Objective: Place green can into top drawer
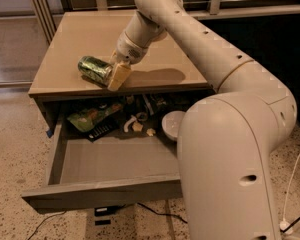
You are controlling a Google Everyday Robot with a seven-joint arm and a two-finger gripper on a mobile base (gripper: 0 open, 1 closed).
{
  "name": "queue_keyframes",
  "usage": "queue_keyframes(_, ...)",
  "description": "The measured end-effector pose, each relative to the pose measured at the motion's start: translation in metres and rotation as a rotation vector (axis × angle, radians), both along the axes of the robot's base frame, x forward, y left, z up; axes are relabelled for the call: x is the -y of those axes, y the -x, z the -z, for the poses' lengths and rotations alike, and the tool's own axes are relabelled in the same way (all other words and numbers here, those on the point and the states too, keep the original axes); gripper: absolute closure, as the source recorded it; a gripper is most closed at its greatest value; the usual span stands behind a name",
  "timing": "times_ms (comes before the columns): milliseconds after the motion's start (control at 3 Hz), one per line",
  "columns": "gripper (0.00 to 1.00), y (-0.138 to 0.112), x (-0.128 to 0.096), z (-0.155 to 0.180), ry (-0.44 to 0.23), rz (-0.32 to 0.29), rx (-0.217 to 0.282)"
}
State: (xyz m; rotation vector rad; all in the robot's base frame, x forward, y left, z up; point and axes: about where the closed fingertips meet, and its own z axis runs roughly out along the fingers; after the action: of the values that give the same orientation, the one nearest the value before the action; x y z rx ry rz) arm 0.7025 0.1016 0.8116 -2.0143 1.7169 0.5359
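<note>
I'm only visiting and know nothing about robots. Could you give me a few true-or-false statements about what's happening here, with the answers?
1. The can lies on its side on the cabinet top. True.
2. The drawer is closed. False: it is pulled open.
3. The gripper is right beside the can, over the cabinet top. True.
4. The can is already in the drawer. False: it is on the cabinet top, near the front edge.
5. A green bag lies at the back of the drawer. True.
</note>
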Motion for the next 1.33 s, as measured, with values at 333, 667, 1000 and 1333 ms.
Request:
queue_keyframes(333,0.11,0.0,0.0,0.0,0.0,0.0,0.0)
queue_keyframes(667,0.0,0.0,0.0,0.0,-0.001,0.0,0.0)
queue_keyframes(1000,0.0,0.0,-0.005,0.001,-0.012,-0.011,-0.001)
queue_keyframes(1333,0.0,-0.001,-0.017,-0.001,-0.039,-0.045,0.002)
